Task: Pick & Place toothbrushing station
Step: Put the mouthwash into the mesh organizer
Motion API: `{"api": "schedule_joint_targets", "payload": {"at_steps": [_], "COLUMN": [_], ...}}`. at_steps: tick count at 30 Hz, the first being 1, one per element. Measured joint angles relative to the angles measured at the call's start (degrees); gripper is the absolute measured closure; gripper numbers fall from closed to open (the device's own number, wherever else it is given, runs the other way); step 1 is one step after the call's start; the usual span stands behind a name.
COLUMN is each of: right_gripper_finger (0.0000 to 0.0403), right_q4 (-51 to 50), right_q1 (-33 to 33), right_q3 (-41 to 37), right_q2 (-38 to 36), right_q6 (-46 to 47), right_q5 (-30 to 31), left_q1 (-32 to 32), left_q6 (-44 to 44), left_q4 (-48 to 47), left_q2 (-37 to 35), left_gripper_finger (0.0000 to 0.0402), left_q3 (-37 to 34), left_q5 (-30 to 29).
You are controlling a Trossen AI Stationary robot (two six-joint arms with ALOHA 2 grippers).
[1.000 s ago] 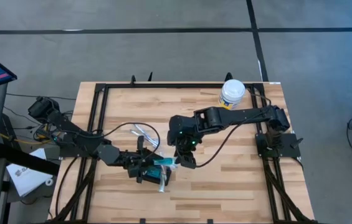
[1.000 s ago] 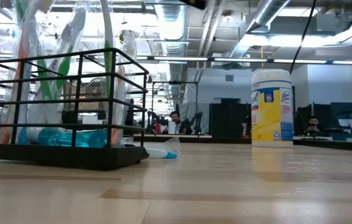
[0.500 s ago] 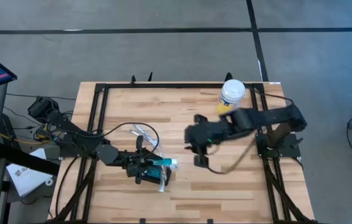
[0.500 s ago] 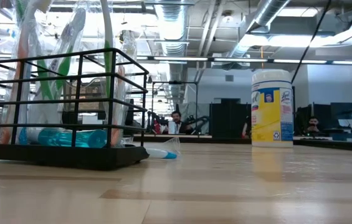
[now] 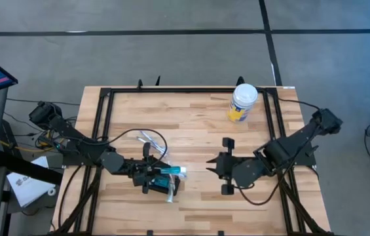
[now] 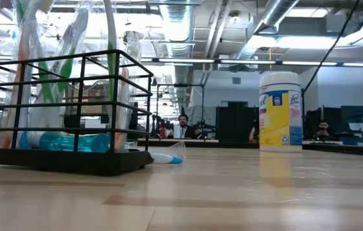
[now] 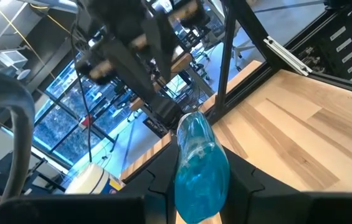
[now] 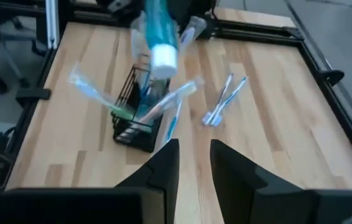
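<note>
Two end effectors flank our station (image 5: 161,184): left (image 5: 153,174) clamps a blue tube (image 7: 200,168), right (image 5: 224,166) nearby, fingers narrowly apart, empty.

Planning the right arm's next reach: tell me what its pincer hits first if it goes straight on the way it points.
Probably the black holder with its packaged toothbrushes. The right pincer points across the table toward it, and nothing shows on the bare wood between, though depth is unclear.

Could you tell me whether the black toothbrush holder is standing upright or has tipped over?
Upright. In the low view the toothbrushing station sits flat on its base on the table, with its bars vertical.
</note>
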Motion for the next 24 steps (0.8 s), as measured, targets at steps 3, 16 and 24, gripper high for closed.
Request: {"api": "schedule_joint_targets", "payload": {"at_steps": [3, 16, 24], "right_gripper_finger": [0.0322, 0.0322, 0.0322], "right_q4": [12.02, 55.79, 59.56], "right_q1": [-0.89, -8.50, -13.59], "right_q3": [-10.98, -37.67, -37.67], "right_q2": [-5.26, -13.75, -10.63], "right_q6": [-1.48, -6.64, -2.20], "right_q5": [0.08, -0.17, -0.70], "left_q1": [0.00, 0.00, 0.23], "left_q6": [0.00, 0.00, 0.06], "left_q4": [0.19, 1.54, 3.54], "left_q2": [0.00, -0.02, -0.04], "left_gripper_finger": [0.0335, 0.0335, 0.0335], "left_q3": [0.00, 0.00, 0.00], "left_q5": [0.02, 0.05, 0.05]}}
